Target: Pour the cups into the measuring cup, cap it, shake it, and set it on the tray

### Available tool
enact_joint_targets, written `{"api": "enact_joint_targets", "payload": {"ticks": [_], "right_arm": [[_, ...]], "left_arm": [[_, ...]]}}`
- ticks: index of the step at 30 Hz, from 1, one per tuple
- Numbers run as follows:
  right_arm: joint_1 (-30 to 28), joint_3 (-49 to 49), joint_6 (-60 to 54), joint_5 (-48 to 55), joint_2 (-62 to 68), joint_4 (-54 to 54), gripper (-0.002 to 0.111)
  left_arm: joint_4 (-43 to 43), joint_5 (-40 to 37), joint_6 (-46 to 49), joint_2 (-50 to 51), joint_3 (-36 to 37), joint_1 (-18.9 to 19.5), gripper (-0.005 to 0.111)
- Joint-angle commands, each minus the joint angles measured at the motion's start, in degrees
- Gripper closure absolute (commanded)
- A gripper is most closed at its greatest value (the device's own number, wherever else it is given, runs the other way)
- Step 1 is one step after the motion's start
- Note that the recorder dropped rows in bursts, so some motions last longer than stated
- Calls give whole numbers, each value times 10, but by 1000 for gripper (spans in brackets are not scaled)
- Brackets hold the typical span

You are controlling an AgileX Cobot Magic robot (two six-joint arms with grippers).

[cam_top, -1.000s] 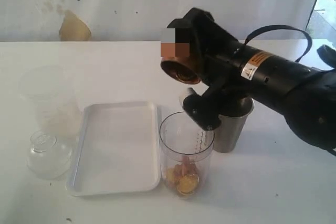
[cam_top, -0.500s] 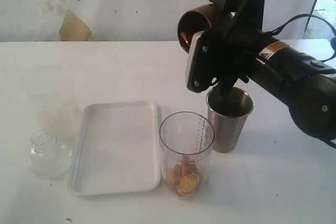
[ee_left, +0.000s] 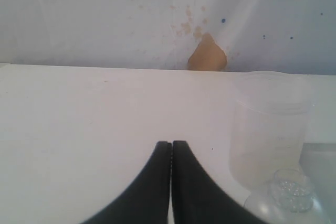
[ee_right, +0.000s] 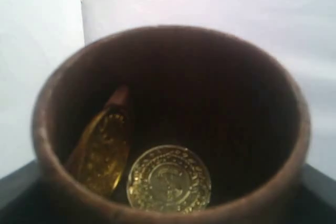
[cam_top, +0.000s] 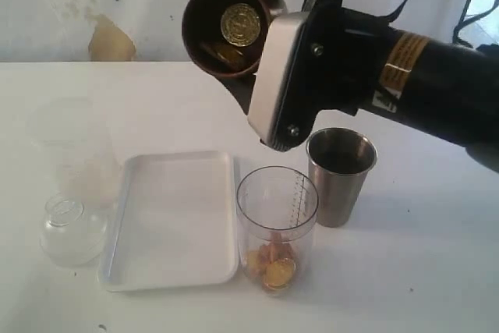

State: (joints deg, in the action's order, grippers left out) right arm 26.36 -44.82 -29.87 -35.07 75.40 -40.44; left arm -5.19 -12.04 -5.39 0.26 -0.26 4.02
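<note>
A: Right tool (cam_top: 273, 37)?

B: Clamped on the copper-coloured cup (cam_top: 226, 25), one finger on each side of it. The cup is up in the air, above and behind the tray (cam_top: 175, 220), tipped on its side with the mouth facing the exterior camera.

A: Anything inside?

B: Gold coins (cam_top: 240, 23). The right wrist view shows two: one flat (ee_right: 169, 179), one leaning on the cup wall (ee_right: 105, 150).

A: Measuring cup?

B: The measuring cup (cam_top: 277, 224) is upright on the bench (cam_top: 156, 107), just beside the tray's right edge, uncapped. A small pile of coins (cam_top: 273, 267) sits at its bottom, and the graduation marks are on its right side.

A: Steel tumbler?

B: The steel tumbler (cam_top: 341, 177) is upright, just behind and right of the measuring cup. Can't tell if they touch.

A: Left tool (ee_left: 171, 153)?

B: Fingers pressed together, holding nothing, well above bare bench.

A: Other stuff?

B: A frosted container (cam_top: 74, 146) stands left of the tray, with a clear domed lid (cam_top: 70, 228) in front of it.
</note>
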Motion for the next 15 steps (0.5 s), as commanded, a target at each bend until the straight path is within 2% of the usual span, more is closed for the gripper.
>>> {"api": "enact_joint_targets", "payload": {"ticks": [1,8,15], "right_arm": [[-1,-5,70,-13,-19,-96,108],[-1,-5,86,-12,-21,-114,108],[-1,9,-67,4,-46,-144,108]], "left_arm": [[0,4,-2,-3,3,-2,106],[0,4,-2,-3,3,-2,106],[0,4,-2,-3,3,-2,106]]}}
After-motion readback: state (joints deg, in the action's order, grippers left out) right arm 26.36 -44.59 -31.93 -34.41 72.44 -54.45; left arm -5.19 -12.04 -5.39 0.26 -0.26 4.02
